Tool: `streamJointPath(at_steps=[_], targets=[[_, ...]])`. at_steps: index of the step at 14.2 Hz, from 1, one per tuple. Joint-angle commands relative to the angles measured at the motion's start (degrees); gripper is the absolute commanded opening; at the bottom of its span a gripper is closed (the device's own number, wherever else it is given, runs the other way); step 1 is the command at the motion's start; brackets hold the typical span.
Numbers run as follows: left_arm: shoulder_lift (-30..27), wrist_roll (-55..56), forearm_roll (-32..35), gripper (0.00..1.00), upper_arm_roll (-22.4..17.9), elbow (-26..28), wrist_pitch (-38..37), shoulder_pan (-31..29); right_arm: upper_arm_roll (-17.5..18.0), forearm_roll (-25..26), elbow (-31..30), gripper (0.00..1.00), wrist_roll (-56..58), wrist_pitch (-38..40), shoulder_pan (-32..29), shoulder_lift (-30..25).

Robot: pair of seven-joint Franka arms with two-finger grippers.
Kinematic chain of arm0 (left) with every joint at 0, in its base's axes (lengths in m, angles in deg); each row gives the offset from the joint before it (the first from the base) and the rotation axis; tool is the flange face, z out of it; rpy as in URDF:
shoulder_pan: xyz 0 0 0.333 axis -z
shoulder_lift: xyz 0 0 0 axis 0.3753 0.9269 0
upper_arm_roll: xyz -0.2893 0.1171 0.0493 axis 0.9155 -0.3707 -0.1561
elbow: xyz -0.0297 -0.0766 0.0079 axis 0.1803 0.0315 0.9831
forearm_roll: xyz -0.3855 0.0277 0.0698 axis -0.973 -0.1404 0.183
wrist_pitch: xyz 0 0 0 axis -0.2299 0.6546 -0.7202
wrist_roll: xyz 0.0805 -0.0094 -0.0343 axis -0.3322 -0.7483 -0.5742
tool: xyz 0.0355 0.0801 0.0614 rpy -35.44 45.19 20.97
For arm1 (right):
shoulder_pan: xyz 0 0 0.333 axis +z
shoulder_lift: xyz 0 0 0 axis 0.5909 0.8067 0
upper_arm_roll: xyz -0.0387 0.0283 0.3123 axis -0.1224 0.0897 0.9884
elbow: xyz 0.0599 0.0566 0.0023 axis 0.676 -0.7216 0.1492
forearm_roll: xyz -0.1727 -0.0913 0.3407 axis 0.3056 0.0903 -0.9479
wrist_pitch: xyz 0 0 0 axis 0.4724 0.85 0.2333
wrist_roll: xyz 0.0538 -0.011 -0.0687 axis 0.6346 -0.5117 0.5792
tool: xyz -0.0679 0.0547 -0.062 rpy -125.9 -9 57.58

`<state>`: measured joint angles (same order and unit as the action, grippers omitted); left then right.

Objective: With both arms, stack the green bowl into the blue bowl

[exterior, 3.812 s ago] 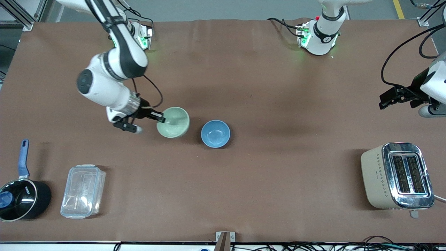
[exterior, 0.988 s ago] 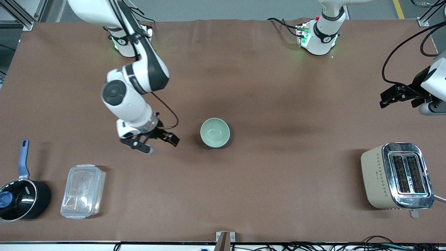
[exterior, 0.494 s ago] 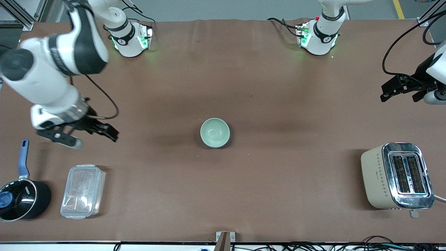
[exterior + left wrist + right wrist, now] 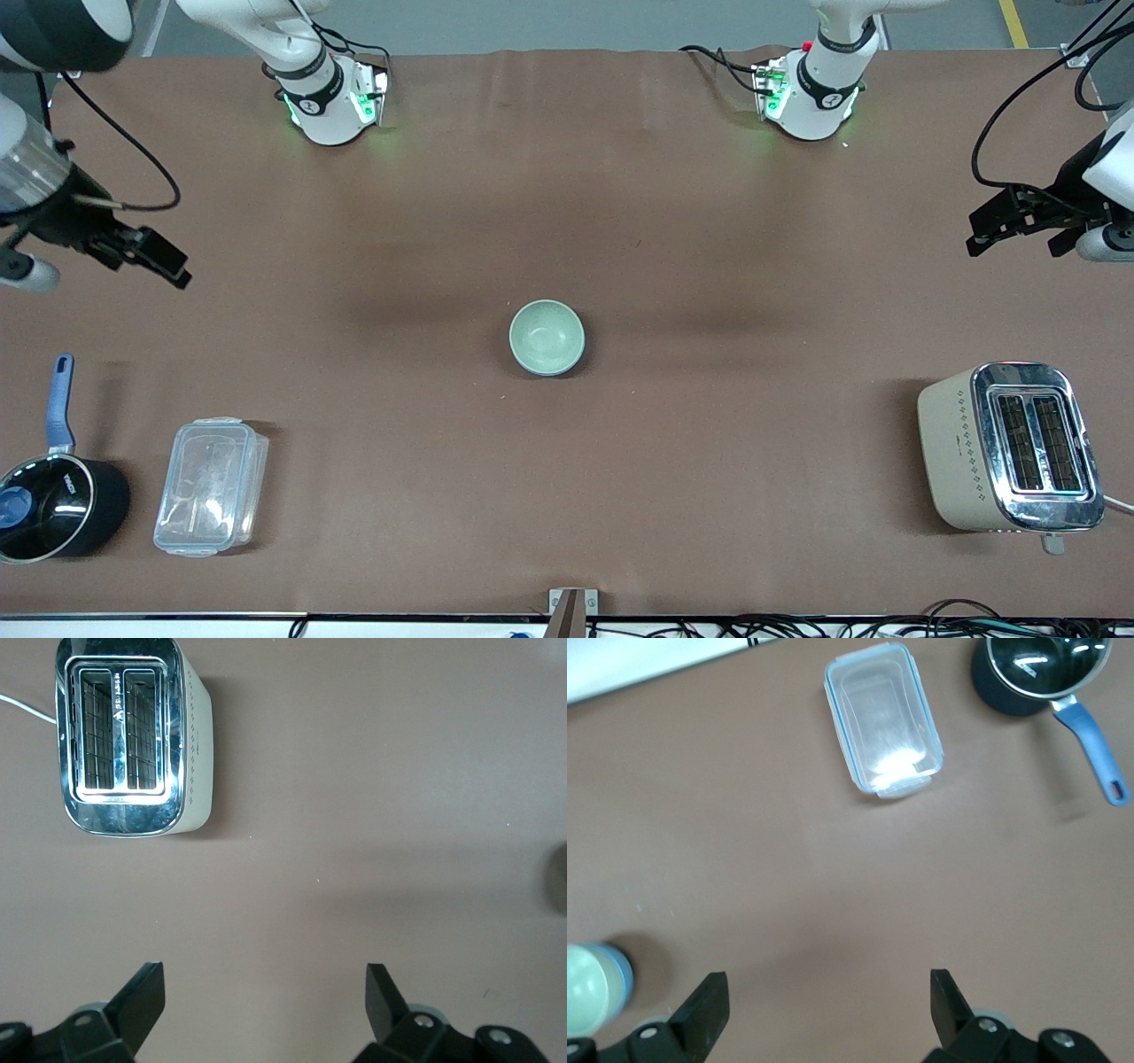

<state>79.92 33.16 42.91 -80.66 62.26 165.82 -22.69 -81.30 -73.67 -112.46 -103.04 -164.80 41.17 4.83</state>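
Note:
The pale green bowl (image 4: 547,337) sits nested in the blue bowl at the middle of the table. In the front view it hides nearly all of the blue bowl. In the right wrist view the green bowl (image 4: 583,990) shows with the blue bowl (image 4: 625,978) as a rim beneath it. My right gripper (image 4: 93,252) is open and empty, raised over the right arm's end of the table, well away from the bowls; it also shows in the right wrist view (image 4: 828,997). My left gripper (image 4: 1014,241) is open and empty, and waits over the left arm's end; it also shows in the left wrist view (image 4: 266,992).
A cream and chrome toaster (image 4: 1010,447) stands near the front camera at the left arm's end. A clear lidded container (image 4: 211,486) and a black saucepan with a blue handle (image 4: 53,505) stand near the front camera at the right arm's end.
The right gripper held the green bowl beside the blue bowl, then let it go nested in the blue bowl. It has since drawn back and up toward the right arm's end. The left arm barely moved.

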Motion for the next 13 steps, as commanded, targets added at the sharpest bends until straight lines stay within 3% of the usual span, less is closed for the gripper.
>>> streamJointPath(at_steps=[1, 4, 13], targets=[[-0.3, -1.2, -0.3, 1.0, -0.1, -1.0, -1.3, 0.0, 4.2, 1.0, 5.0, 1.0, 4.5, 7.3, -6.0, -0.4], [-0.1, -1.2, -0.2, 1.0, -0.1, -1.8, -2.1, 0.1, 4.3, 0.2, 9.4, 1.0, 9.2, 10.6, -8.2, -0.1], [0.1, -1.1, 0.0, 1.0, 1.3, -1.8, -2.8, 0.7, 4.3, 0.1, 10.0, 1.0, 10.3, 16.4, -9.6, -0.1]])
